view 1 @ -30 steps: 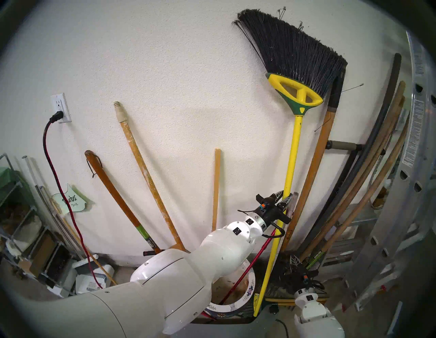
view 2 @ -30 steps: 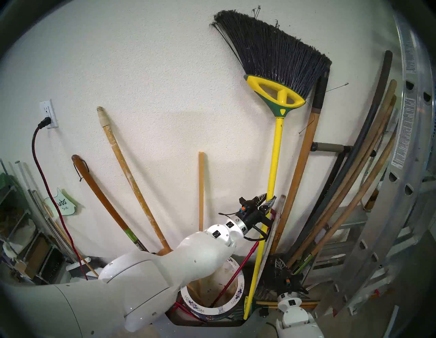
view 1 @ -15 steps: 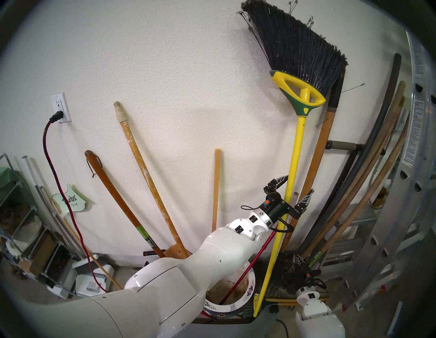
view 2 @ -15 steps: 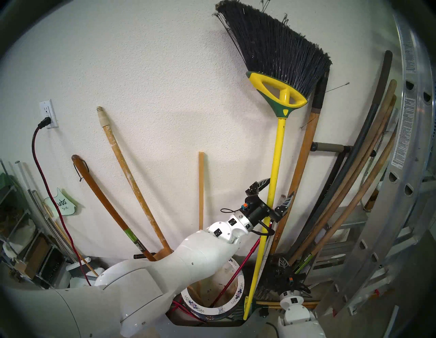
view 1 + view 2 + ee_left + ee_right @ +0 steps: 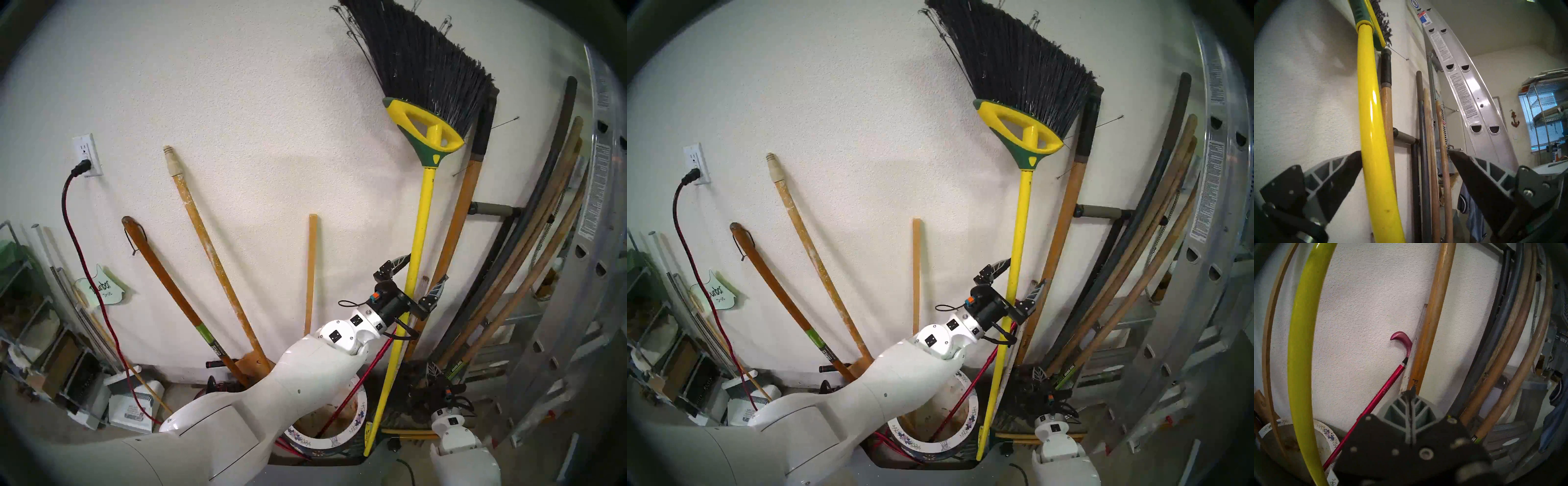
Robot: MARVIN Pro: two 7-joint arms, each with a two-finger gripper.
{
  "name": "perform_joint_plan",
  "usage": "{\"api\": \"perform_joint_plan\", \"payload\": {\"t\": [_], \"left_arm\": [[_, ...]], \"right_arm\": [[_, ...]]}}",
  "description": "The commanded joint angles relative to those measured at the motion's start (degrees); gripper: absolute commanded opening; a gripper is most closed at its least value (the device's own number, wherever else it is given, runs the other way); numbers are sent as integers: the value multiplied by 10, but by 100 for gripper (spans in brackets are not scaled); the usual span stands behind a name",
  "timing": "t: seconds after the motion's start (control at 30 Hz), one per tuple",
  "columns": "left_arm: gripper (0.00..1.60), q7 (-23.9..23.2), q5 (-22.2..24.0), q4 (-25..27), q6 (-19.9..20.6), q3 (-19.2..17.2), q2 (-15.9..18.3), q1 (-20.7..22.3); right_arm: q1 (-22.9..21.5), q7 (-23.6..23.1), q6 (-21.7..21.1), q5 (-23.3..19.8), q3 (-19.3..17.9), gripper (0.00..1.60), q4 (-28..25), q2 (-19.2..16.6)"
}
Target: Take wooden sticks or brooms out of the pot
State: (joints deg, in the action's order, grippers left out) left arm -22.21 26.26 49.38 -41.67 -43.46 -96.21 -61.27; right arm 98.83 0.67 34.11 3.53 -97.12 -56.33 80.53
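Note:
The broom (image 5: 420, 220) (image 5: 1020, 220) leans upright on the wall, black bristles up. Its yellow handle's foot rests outside the pot (image 5: 359, 410) (image 5: 969, 417), by the right rim. My left gripper (image 5: 422, 273) (image 5: 1024, 274) (image 5: 1405, 152) is open, one finger on each side of the handle (image 5: 1369, 118). Two wooden sticks stand in the pot against the wall: a long pale pole (image 5: 210, 251) and a thin slat (image 5: 311, 271). My right gripper (image 5: 429, 371) (image 5: 1411, 390) is shut and empty, low to the right of the pot.
A red cane (image 5: 356, 390) (image 5: 1384, 390) and a dark brown handle (image 5: 169, 292) also stand in the pot. Several tool handles (image 5: 529, 271) and an aluminium ladder (image 5: 576, 305) crowd the right. A red-black power cord (image 5: 78, 244) and shelves (image 5: 27, 322) are on the left.
My left gripper has let go of the yellow handle and now stands open around it. The broom head has shifted a little upward. The left arm has drawn back slightly.

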Motion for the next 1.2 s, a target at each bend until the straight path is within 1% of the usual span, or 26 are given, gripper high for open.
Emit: {"api": "perform_joint_plan", "payload": {"t": [0.0, 0.07, 0.1, 0.13, 0.17, 0.2, 0.23, 0.27, 0.3, 0.33, 0.37, 0.43, 0.47, 0.5, 0.63, 0.73, 0.87, 1.07, 1.17], "left_arm": [[160, 24, -14, 64, 39, 3, 35, -29], [160, 41, -24, 90, 65, 6, 43, -37], [160, 41, -24, 90, 65, 6, 43, -37], [160, 53, -31, 109, 84, 9, 50, -43], [160, 61, -36, 107, 92, 10, 47, -41], [160, 71, -41, 118, 103, 13, 50, -44], [160, 78, -45, 142, 127, 15, 58, -50], [160, 83, -49, 141, 134, 19, 55, -49], [145, 86, -51, 137, 136, 21, 51, -46], [93, 90, -53, 135, 139, 22, 48, -45], [68, 92, -55, 131, 140, 24, 44, -43], [33, 92, -54, 120, 139, 27, 37, -37], [19, 93, -55, 117, 140, 28, 34, -35], [0, 89, -51, 112, 137, 29, 32, -33], [0, 86, -50, 99, 134, 32, 25, -26], [0, 87, -51, 87, 133, 33, 18, -21], [0, 88, -52, 68, 130, 34, 10, -15], [0, 89, -51, 53, 128, 33, 5, -11], [0, 88, -50, 45, 125, 33, 2, -8]], "right_arm": [[-5, -2, 3, 1, 5, 0, 0, 4], [-5, -1, 3, 1, 5, 0, 2, 4], [-5, -1, 3, 1, 5, 0, 2, 4], [-6, -1, 4, 1, 5, 0, 2, 4], [-6, -1, 4, 1, 4, 0, 3, 4], [-6, -1, 5, 0, 4, 0, 4, 4], [-7, -1, 6, 0, 3, 0, 6, 4], [-9, 0, 7, -3, 1, 0, 9, 4], [-10, -1, 9, -6, 0, 0, 11, 4], [-11, -1, 11, -8, -1, 0, 14, 4], [-12, -3, 14, -11, -2, 0, 16, 4], [-14, -5, 20, -18, -5, 0, 22, 5], [-15, -6, 22, -20, -5, 0, 24, 4], [-16, -7, 25, -23, -7, 0, 26, 4], [-22, -13, 40, -33, -17, 0, 36, -4], [-28, -22, 62, -41, -24, 0, 46, -12], [-36, -42, 101, -56, -30, 0, 65, -19], [-21, -91, 145, -88, -37, 0, 23, -36], [-18, -120, 175, -98, -34, 0, 24, -47]]}}
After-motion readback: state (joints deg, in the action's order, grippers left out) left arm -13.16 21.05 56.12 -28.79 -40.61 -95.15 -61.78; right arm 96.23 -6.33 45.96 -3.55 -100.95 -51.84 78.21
